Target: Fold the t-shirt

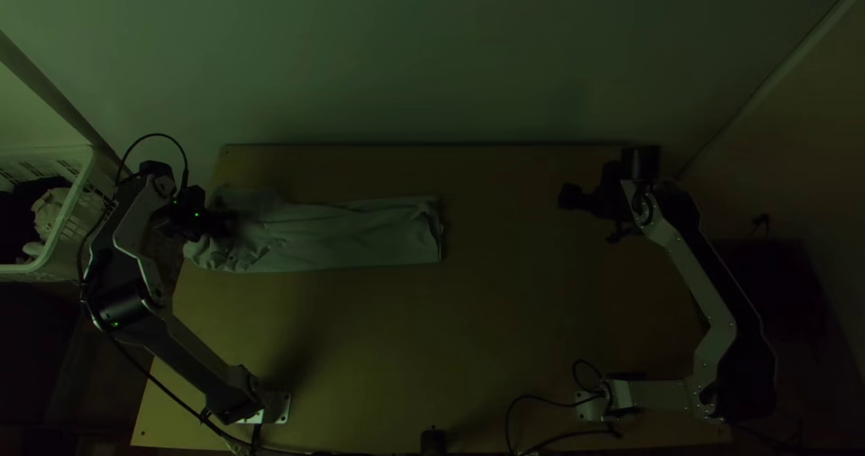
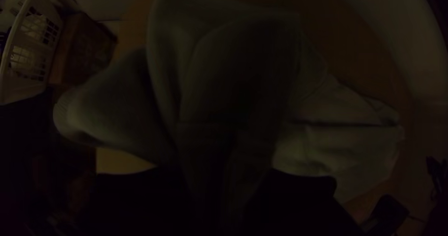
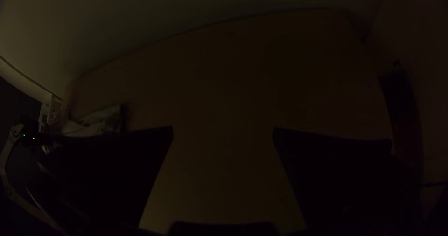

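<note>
T-shirt (image 1: 351,240) on the wooden table (image 1: 468,357), left of middle, lying in a long, narrow, wrinkled strip; its left end loose and bunched. Left gripper (image 1: 229,225) at that bunched end, clamped on a fold of the cloth. Right gripper (image 1: 566,196) well apart from the shirt, over the table's right side, fingers spread, nothing between them. White plastic basket (image 1: 79,205) beyond the left edge.

text/labels/numbers: none readable | brands: none readable | signs: none readable
</note>
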Controlling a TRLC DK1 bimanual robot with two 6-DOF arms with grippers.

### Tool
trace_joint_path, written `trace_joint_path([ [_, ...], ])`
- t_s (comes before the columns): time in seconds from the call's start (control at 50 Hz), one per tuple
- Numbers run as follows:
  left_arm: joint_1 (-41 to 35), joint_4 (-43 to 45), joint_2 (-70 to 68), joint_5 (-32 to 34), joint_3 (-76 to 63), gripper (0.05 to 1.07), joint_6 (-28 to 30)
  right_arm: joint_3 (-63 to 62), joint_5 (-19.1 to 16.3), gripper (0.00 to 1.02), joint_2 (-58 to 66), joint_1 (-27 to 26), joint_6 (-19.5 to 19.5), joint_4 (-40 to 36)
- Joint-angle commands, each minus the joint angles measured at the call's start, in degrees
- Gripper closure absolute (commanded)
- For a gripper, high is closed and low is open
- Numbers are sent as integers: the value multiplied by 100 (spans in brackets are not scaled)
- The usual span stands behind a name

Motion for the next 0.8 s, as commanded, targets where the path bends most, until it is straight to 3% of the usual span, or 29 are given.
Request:
trace_joint_path([
  [0.0,-39,-544,-149,-172,575,105,233,-200,28,4,-212,39,29,68],
  [0.36,-1524,-1915,-570,-489,1753,105,-276,-385,28,4,-423,-31,29,77],
  [0.78,-3317,-2662,-17,-735,2834,105,-1129,-631,28,4,-739,-198,29,77],
])
